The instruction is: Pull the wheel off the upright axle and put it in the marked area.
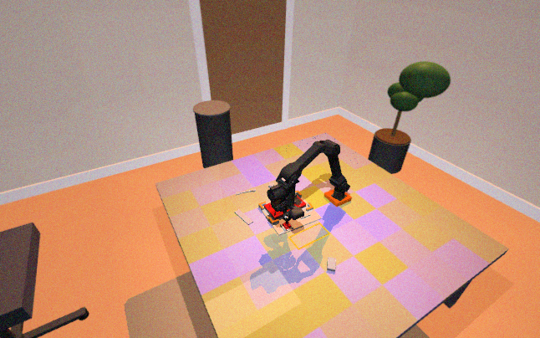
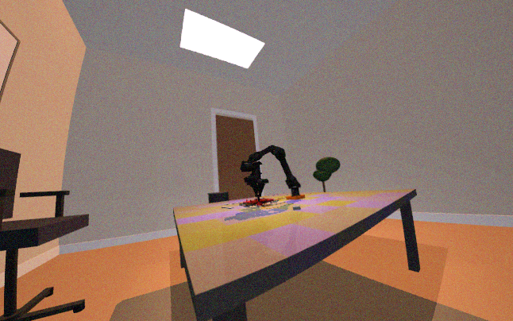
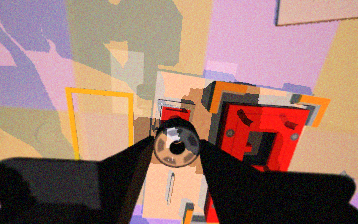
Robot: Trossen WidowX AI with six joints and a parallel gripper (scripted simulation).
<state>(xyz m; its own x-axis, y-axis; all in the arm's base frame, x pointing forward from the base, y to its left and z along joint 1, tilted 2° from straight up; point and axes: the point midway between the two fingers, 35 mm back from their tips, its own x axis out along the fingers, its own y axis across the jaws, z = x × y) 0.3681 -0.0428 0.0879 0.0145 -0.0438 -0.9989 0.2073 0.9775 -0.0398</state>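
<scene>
A small round wheel [image 3: 166,156] with a dark centre hole shows in the wrist view. My gripper [image 1: 287,220] [image 2: 258,198] [image 3: 177,142] is shut on it, one finger at each side, and points down. A small red part [image 3: 180,112] [image 1: 287,226] on the pale base plate shows just beyond the wheel. The axle cannot be made out; whether it is inside the hole cannot be told. The marked area is a yellow outline [image 3: 100,92] [image 1: 314,240], to the left of the wheel in the wrist view. The wheel is outside that outline.
A larger red fixture [image 3: 235,150] [image 1: 274,210] with orange corner pieces stands close beside the gripper. A flat pale board [image 3: 325,10] [image 1: 243,217] lies beyond it. A small pale block [image 1: 331,264] [image 2: 296,207] lies past the outline. The arm's orange base [image 1: 338,197] is behind.
</scene>
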